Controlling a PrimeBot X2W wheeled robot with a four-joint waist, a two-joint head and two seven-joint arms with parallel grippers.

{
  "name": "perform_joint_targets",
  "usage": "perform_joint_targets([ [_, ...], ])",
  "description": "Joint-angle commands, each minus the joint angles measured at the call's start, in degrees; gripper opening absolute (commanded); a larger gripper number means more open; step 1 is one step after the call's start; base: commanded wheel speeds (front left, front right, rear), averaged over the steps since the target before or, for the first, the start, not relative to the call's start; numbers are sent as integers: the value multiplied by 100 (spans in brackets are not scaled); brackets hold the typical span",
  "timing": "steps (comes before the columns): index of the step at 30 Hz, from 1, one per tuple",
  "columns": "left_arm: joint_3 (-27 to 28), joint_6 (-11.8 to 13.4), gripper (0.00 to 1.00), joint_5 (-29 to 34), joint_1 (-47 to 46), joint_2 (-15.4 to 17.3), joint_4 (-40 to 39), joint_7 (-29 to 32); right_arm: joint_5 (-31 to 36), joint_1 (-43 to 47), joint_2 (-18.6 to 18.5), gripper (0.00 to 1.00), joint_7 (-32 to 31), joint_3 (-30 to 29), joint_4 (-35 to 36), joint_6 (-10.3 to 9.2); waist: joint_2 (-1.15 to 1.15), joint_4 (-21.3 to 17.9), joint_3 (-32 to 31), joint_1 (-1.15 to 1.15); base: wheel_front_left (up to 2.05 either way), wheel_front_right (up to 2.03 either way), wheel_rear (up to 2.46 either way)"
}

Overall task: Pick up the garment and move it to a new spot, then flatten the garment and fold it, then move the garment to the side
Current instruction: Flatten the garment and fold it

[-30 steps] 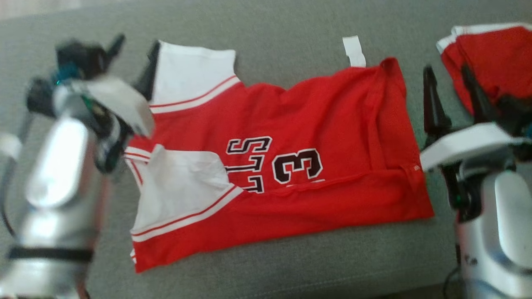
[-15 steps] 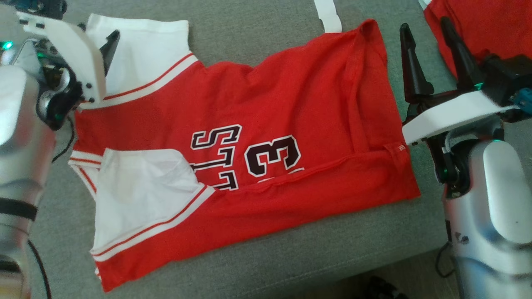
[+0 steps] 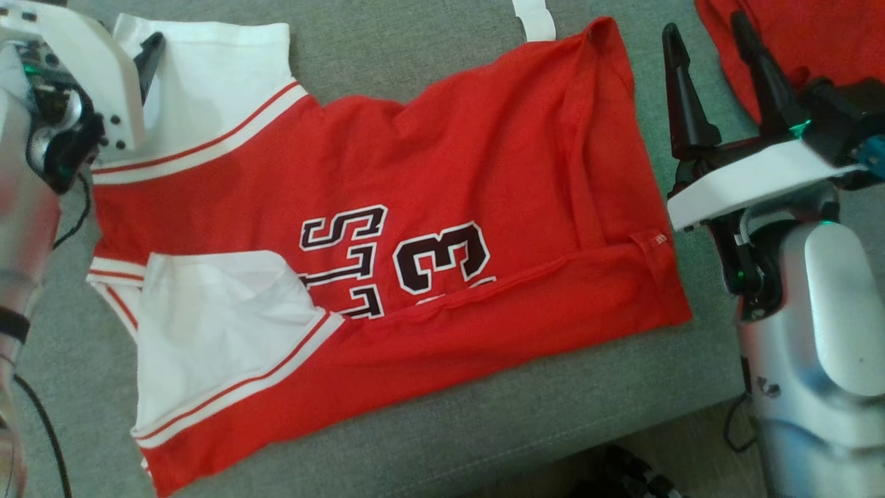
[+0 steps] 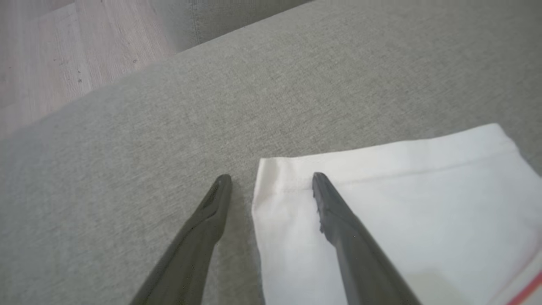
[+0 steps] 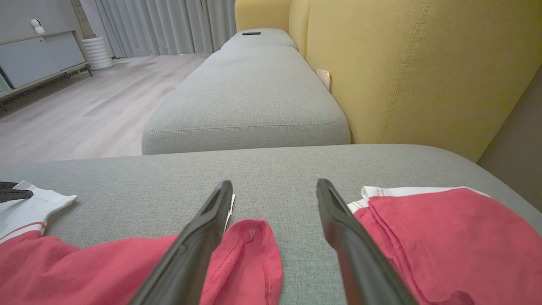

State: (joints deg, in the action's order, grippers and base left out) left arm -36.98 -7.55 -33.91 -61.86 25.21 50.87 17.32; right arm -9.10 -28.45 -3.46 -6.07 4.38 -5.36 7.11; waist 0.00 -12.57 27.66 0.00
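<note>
Red garment (image 3: 484,159) with black "LLS" and "3"; left claw (image 4: 271,180) and right claw (image 3: 704,31) wide apart, empty.

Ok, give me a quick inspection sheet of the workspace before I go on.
Surface: grey fabric sofa cushion.
Job's things: red-and-white jersey with black number 3, lying flat, part-folded.
Clutter: second red garment at the right; white strip at jersey's far edge.
Grippers: left gripper open, over white sleeve corner; right gripper open, empty.
Cables: black cable by left arm.
Surroundings: yellow sofa back, wooden floor, grey curtains.
</note>
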Motion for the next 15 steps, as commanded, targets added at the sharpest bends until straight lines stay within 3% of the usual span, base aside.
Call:
perform_joint_targets([
  [1,84,7,100,-49,-292,271,-104,19,-54,-153,-38,100,20,103,232,37,0,-20,21,0,0,0,0],
  [6,-298,7,100,-578,-279,274,-222,311,-49,-201,-90,100,12,42,217,37,0,-34,40,0,0,0,0],
  [7,-362,7,45,-664,-288,290,-261,322,-43,-208,-107,100,7,14,213,37,0,-21,39,0,0,0,0],
  [8,-407,7,0,-732,-304,306,-288,280,-39,-215,-125,100,3,-14,208,37,0,1,33,0,0,0,0],
  [15,-551,7,0,-755,-488,227,-226,-719,-24,-262,-272,100,-81,-204,129,37,0,282,-173,0,0,0,0],
])
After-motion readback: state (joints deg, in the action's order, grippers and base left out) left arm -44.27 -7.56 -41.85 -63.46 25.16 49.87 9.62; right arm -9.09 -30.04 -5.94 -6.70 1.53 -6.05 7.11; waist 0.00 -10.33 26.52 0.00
